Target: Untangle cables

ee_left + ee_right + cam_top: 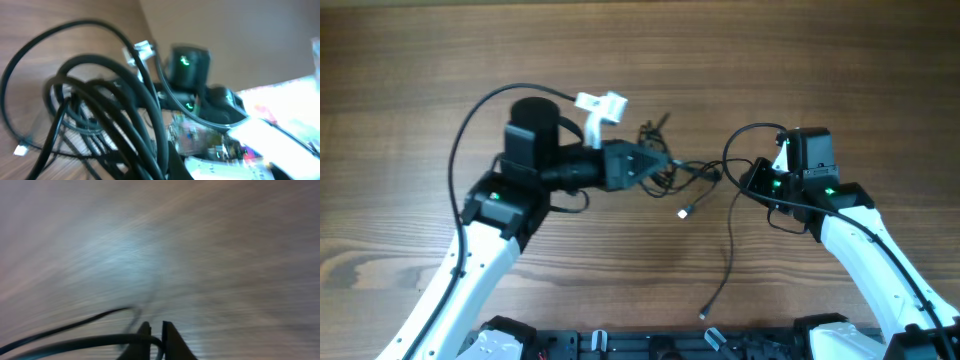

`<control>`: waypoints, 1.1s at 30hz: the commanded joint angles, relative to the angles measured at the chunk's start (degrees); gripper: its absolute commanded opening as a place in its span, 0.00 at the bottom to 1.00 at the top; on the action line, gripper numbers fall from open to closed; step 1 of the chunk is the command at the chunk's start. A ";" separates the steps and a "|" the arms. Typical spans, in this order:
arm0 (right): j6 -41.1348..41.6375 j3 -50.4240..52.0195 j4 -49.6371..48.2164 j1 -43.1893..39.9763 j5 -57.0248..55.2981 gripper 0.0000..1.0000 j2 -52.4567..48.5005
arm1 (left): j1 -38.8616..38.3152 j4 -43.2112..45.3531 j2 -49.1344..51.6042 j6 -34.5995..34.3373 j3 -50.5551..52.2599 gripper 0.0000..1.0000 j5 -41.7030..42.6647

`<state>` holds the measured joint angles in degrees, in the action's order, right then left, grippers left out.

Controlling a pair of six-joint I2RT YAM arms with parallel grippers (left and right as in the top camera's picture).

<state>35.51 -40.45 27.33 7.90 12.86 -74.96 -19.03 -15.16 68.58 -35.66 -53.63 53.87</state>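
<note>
Two claws of mine share one snarl. My left claw (653,166) is clamped on the cables (672,172) at the knot. Just right of the knot, my right claw (748,180) pinches a single cord. If I pull apart too hard, the knot could cinch tighter. The loose plug (685,212) below the knot might snag, or the thin cord could slip out.

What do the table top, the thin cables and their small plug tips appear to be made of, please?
The table looks like wood or wood-look laminate with a matt finish, showing brown grain streaks. The cables are black and smooth, probably rubber or plastic sheathing, since they bend in loose curves. The plug tip is pale and bright, possibly metal, but too small to be sure.
</note>
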 commanded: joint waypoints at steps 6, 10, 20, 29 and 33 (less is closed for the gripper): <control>2.32 -0.37 2.58 0.17 -12.92 0.08 -0.59 | 5.38 -19.28 0.09 13.27 -0.35 0.09 -17.77; 1.51 -0.37 -2.19 0.17 -5.11 0.40 -0.59 | 4.70 -19.87 1.07 13.20 0.50 0.04 -17.29; -11.54 -0.37 -11.04 0.70 33.79 0.65 -0.59 | -7.26 -10.60 3.82 13.16 0.92 0.04 -17.27; -14.69 -0.37 -13.99 10.21 33.42 0.69 -0.59 | -8.98 -4.07 3.82 12.94 0.92 0.04 -10.82; -14.71 -0.37 -13.84 10.25 33.03 0.51 -0.59 | -8.83 -4.02 3.82 12.98 0.92 0.04 -10.86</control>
<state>21.71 -40.45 13.63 17.82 44.99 -74.96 -27.81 -19.66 72.34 -23.55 -52.93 41.08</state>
